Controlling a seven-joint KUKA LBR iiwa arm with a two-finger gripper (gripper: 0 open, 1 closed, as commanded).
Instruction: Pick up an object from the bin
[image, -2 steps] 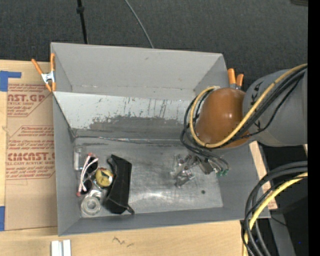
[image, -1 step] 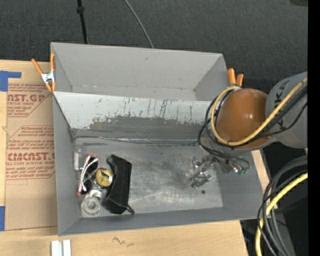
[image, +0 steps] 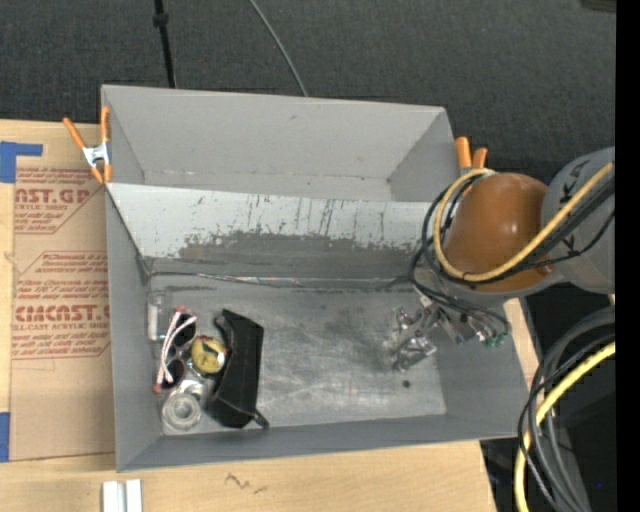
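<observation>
Heap (image: 205, 372) of small things at left, end effector (image: 408, 345) at right.
Pink-white cord (image: 178, 335), gold round piece (image: 208, 355) and black object (image: 238, 372) crowd the lower-left corner of the bin (image: 320, 385); end effector sits low over bare floor, well apart from them, grip state unreadable.

Black case (image: 238, 372); brass disc (image: 208, 355); clear round cap (image: 183, 411); heaped together

Even light fr above, soft shadows; bin (image: 270, 130) back wall brightest, bkgd dim.
</observation>
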